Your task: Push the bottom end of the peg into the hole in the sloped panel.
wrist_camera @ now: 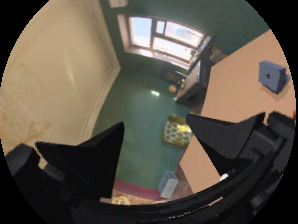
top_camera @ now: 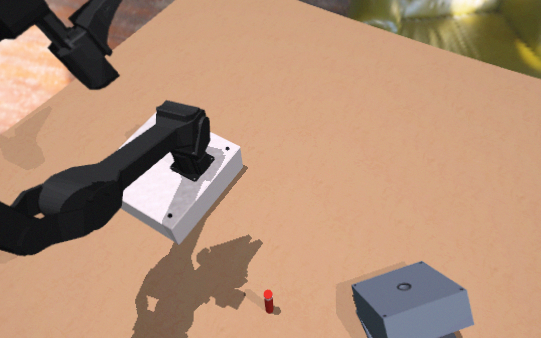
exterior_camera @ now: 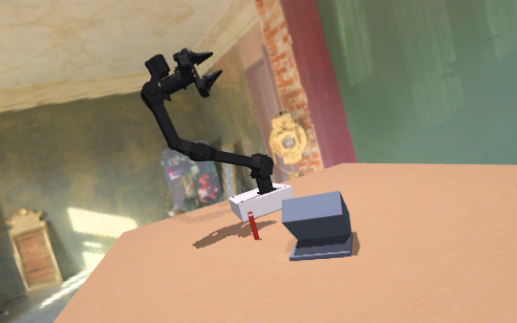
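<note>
A red round peg [top_camera: 269,304] [exterior_camera: 254,227] stands upright on the table, with a pale ring just under its top; a sliver of red shows at the right edge of the wrist view. The blue-grey block with the sloped panel [top_camera: 420,304] [exterior_camera: 312,210] [wrist_camera: 264,68] stands beside the peg, to its right in the top and exterior views. Its round hole [top_camera: 404,286] [wrist_camera: 268,76] is empty; the exterior view does not show the hole. My gripper [exterior_camera: 216,63] [wrist_camera: 156,121] is open and empty, high above the table and far from the peg, its fingers pointing sideways.
The arm's white base block [top_camera: 145,192] [exterior_camera: 268,204] stands on the table [top_camera: 370,150] [exterior_camera: 401,268] behind the peg and panel. The arm's shadow falls on the table near the peg. In the top view, part of the arm and gripper hangs at the upper left.
</note>
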Motion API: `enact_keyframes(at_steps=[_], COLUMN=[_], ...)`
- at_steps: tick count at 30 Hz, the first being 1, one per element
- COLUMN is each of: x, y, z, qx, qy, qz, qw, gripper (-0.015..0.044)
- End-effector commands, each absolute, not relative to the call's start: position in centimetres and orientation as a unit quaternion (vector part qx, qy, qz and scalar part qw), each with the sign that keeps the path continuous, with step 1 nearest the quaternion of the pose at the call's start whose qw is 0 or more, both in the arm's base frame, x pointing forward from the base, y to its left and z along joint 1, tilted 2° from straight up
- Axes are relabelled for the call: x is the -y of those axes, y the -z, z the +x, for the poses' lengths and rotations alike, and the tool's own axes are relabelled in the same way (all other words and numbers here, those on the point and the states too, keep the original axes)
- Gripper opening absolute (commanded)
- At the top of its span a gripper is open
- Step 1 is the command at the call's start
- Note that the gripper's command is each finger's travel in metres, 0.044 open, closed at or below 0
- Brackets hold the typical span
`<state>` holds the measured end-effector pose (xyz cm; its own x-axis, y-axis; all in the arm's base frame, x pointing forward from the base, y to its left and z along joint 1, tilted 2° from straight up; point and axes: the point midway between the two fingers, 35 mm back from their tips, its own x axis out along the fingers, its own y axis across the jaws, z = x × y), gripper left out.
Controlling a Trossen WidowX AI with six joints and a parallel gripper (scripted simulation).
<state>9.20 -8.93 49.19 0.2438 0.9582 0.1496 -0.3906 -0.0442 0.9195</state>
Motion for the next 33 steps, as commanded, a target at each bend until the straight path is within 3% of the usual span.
enact_keyframes(at_steps=[1,33], x=[8.9,-1.9], y=[-49.2,-49.7], z=[9.2,6.2], qx=[-0.295,-0.312], qy=[-0.54,-0.398], qz=[0.48,0.455], qw=[0.626,0.733], gripper=[0.0426,0.044])
